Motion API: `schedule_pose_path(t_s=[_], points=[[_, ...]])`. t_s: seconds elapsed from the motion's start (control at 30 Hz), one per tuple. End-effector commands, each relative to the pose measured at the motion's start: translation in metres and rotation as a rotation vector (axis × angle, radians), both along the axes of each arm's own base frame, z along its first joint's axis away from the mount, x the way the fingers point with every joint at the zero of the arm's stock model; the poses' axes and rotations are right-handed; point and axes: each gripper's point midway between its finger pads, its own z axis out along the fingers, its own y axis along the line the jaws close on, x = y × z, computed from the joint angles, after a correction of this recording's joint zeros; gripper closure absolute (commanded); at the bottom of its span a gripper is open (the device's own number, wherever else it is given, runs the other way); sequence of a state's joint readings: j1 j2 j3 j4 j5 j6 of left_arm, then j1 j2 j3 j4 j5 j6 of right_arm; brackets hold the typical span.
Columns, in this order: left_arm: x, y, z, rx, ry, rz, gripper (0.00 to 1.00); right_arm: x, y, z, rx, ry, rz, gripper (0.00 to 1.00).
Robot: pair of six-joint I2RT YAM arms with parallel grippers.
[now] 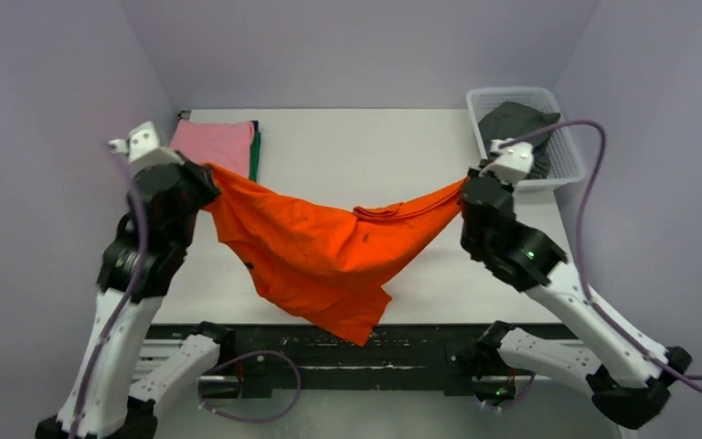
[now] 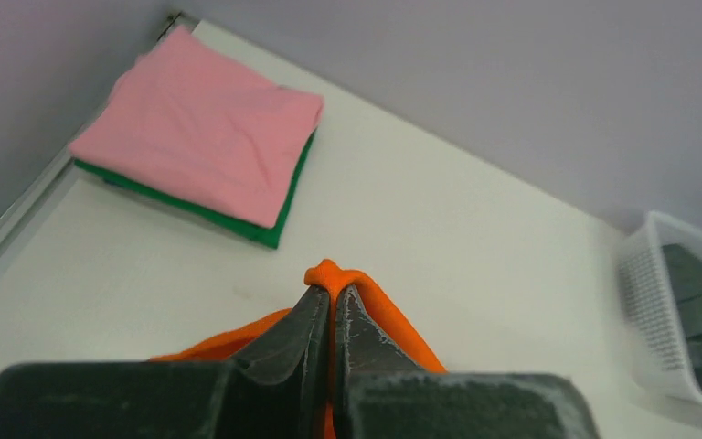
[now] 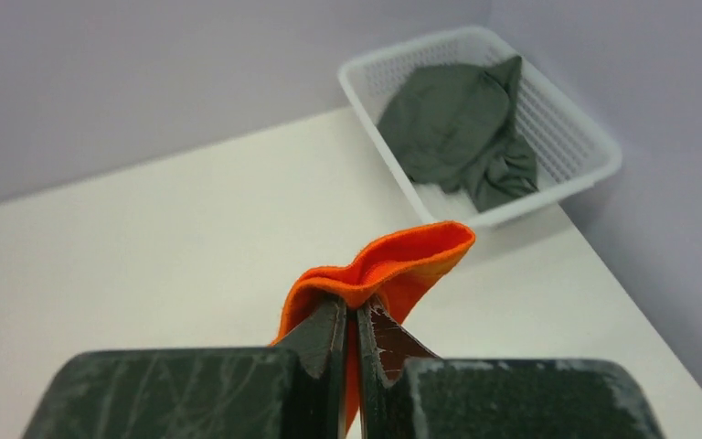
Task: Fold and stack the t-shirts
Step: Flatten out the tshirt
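Observation:
The bright orange t-shirt (image 1: 324,251) hangs stretched between my two grippers above the table, its lower part sagging over the near edge. My left gripper (image 1: 208,176) is shut on its left end (image 2: 334,274). My right gripper (image 1: 464,187) is shut on its right end (image 3: 402,261). A folded pink t-shirt (image 1: 212,142) lies on a folded green t-shirt (image 1: 255,155) at the back left; both also show in the left wrist view, pink (image 2: 201,133) over green (image 2: 265,230). The dark grey t-shirt (image 1: 516,128) lies crumpled in the basket, also seen in the right wrist view (image 3: 462,128).
A white mesh basket (image 1: 562,174) stands at the table's back right corner, close behind my right gripper; it also shows in the right wrist view (image 3: 558,187) and left wrist view (image 2: 649,293). Purple-grey walls close in the table (image 1: 366,155) on three sides.

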State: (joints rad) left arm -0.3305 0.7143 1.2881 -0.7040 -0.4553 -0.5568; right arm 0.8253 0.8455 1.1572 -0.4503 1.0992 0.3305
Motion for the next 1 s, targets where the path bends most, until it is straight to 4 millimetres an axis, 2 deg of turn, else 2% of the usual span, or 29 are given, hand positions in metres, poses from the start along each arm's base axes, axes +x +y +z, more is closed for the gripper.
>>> schedule_pose_path(t_s=[0.0, 0.1, 0.13, 0.17, 0.2, 0.23, 0.27, 0.3, 0.33, 0.37, 0.4, 0.47, 0.53, 0.6, 0.7, 0.73, 0.8, 0.87, 0.97], points=[[0.089, 0.006, -0.083, 0.049, 0.267, 0.109, 1.00, 0.039, -0.023, -0.110, -0.060, 0.289, -0.140, 1.00], [0.161, 0.004, -0.136, 0.047, 0.391, 0.075, 1.00, 0.080, -0.028, -0.193, 0.058, 0.476, -0.082, 1.00], [0.182, 0.001, -0.155, 0.056, 0.449, 0.064, 1.00, 0.092, -0.027, -0.213, 0.103, 0.519, -0.066, 0.99], [0.201, -0.004, -0.168, 0.066, 0.503, 0.044, 0.91, 0.100, -0.029, -0.229, 0.141, 0.566, -0.069, 0.95], [0.217, -0.012, -0.182, 0.067, 0.561, 0.013, 0.77, 0.107, -0.031, -0.245, 0.167, 0.621, -0.076, 0.91], [0.239, -0.020, -0.179, 0.061, 0.575, -0.019, 0.62, 0.114, -0.032, -0.254, 0.183, 0.662, -0.089, 0.80], [0.250, -0.028, -0.184, 0.051, 0.602, -0.055, 0.52, 0.118, -0.034, -0.259, 0.186, 0.692, -0.111, 0.69], [0.259, -0.037, -0.189, 0.041, 0.621, -0.090, 0.48, 0.122, -0.038, -0.263, 0.178, 0.713, -0.144, 0.53], [0.263, -0.043, -0.191, 0.036, 0.624, -0.118, 0.36, 0.124, -0.042, -0.260, 0.171, 0.712, -0.172, 0.29], [0.263, -0.050, -0.188, 0.037, 0.612, -0.144, 0.11, 0.125, -0.046, -0.256, 0.164, 0.705, -0.191, 0.21], [0.260, -0.057, -0.183, 0.045, 0.589, -0.166, 0.01, 0.125, -0.050, -0.252, 0.159, 0.694, -0.206, 0.19], [0.243, -0.073, -0.174, 0.063, 0.553, -0.221, 0.00, 0.122, -0.054, -0.246, 0.160, 0.676, -0.217, 0.17], [0.210, -0.093, -0.175, 0.071, 0.550, -0.293, 0.00, 0.117, -0.055, -0.246, 0.168, 0.664, -0.208, 0.16], [0.166, -0.115, -0.183, 0.090, 0.572, -0.367, 0.00, 0.109, -0.051, -0.251, 0.174, 0.666, -0.168, 0.16], [0.101, -0.152, -0.220, 0.057, 0.636, -0.499, 0.00, 0.104, -0.030, -0.259, 0.216, 0.656, -0.026, 0.14], [0.074, -0.167, -0.241, 0.032, 0.674, -0.571, 0.00, 0.105, -0.019, -0.259, 0.239, 0.640, 0.041, 0.14], [0.042, -0.184, -0.263, -0.032, 0.706, -0.648, 0.00, 0.104, -0.001, -0.266, 0.247, 0.641, 0.162, 0.14], [0.022, -0.191, -0.283, -0.084, 0.752, -0.687, 0.00, 0.101, 0.015, -0.277, 0.272, 0.659, 0.246, 0.13], [0.017, -0.192, -0.310, -0.104, 0.822, -0.675, 0.00, 0.094, 0.032, -0.301, 0.289, 0.704, 0.290, 0.13]])
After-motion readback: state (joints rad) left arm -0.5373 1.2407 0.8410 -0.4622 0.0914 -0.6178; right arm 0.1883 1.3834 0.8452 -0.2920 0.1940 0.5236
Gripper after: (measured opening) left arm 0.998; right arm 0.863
